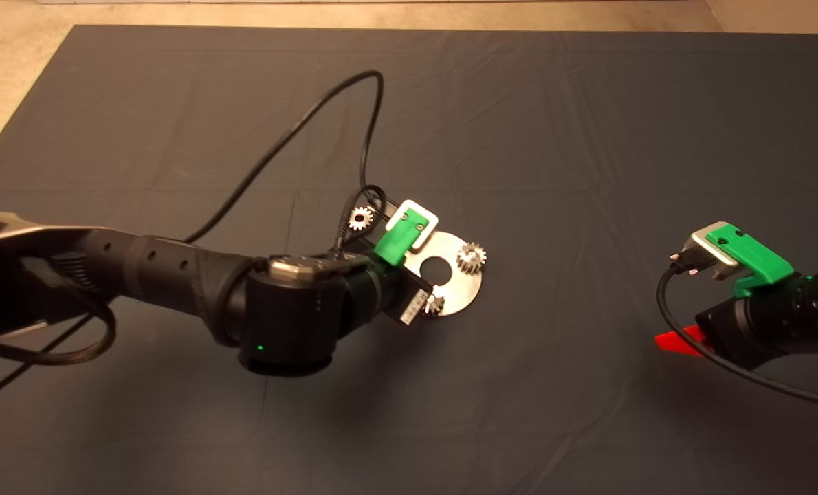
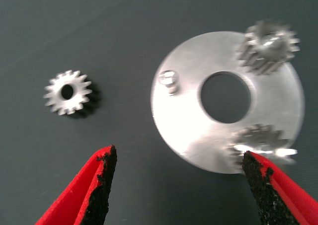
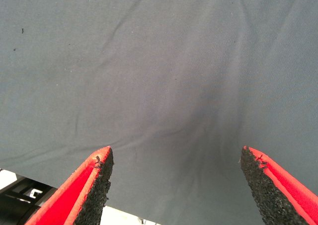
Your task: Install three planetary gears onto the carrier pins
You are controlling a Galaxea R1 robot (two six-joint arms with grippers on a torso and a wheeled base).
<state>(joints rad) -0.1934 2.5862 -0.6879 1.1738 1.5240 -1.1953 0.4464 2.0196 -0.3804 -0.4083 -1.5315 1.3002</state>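
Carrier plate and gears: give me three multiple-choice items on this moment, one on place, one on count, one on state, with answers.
1. Where is the loose gear?
A. on the mat beside the plate
B. in the plate's central hole
C. between the right gripper's jaws

2. How many gears sit on the plate?
A. none
B. two
C. three

3. How are the left gripper jaws?
A. shut on a gear
B. open and empty
C. shut on the plate

Answers: 1 A, it lies flat on the mat, apart from the plate. 2 B, two pins carry gears and one pin is bare. 3 B, the fingers stand wide apart with nothing between.
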